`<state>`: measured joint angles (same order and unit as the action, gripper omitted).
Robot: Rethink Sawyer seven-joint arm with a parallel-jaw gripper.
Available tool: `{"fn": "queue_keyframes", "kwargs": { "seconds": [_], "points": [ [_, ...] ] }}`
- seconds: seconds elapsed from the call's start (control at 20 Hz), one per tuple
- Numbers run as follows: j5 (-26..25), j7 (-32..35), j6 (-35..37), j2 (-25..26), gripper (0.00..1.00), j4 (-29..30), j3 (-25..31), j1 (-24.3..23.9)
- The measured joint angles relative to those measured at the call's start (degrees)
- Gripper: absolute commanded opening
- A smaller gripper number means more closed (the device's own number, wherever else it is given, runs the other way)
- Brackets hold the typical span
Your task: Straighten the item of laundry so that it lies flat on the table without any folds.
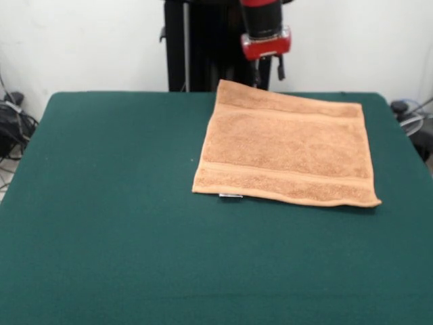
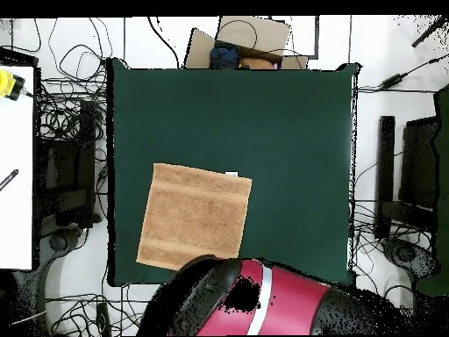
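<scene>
The towel (image 1: 287, 150) lies spread flat on the green surface (image 1: 108, 223), toward the robot's side and off to one side of centre, its small white tag (image 1: 231, 196) on the edge away from the robot. The end effector (image 1: 268, 71) hangs just above the towel's robot-side edge, near a corner; it is open.

Robotics lab, tangled floor cables (image 2: 66, 105), pedestal-mounted arm (image 1: 264, 27)
</scene>
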<state>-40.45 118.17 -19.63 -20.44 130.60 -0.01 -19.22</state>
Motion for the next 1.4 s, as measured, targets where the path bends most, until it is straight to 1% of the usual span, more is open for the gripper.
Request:
{"fn": "queue_keyframes", "kwargs": {
  "seconds": [0.05, 0.15, 0.2, 0.25, 0.3, 0.5, 0.6, 0.75, 0.9, 1.05, 1.2, 1.4],
  "points": [
    [0.00, 0.00, 0.24, -0.51, 1.00, 0.18, 0.11, -0.15],
    [0.78, 0.00, 1.72, -3.17, 1.00, 1.48, 1.07, -0.70],
    [2.02, 0.00, 3.44, -5.62, 1.00, 2.73, 2.20, -1.11],
    [2.85, -0.01, 4.51, -7.03, 1.00, 3.44, 2.93, -1.33],
    [6.46, 0.00, 9.17, -12.06, 1.00, 5.60, 5.47, -1.88],
    [12.88, 0.00, 18.77, -19.75, 1.00, 7.22, 8.72, -1.12],
    [15.09, -0.01, 23.27, -22.50, 1.00, 6.86, 9.46, -0.01],
    [16.51, 0.00, 27.60, -24.90, 1.00, 5.76, 10.25, 1.85],
    [16.63, 0.00, 29.68, -25.71, 1.00, 4.05, 10.41, 3.45],
    [16.63, 0.00, 30.04, -25.12, 1.00, 0.82, 10.12, 6.06],
    [15.98, 0.00, 30.05, -23.04, 1.00, -5.21, 9.39, 10.42],
    [15.39, 0.00, 30.05, -20.64, 1.00, -11.35, 9.31, 13.62]
  ]
}}
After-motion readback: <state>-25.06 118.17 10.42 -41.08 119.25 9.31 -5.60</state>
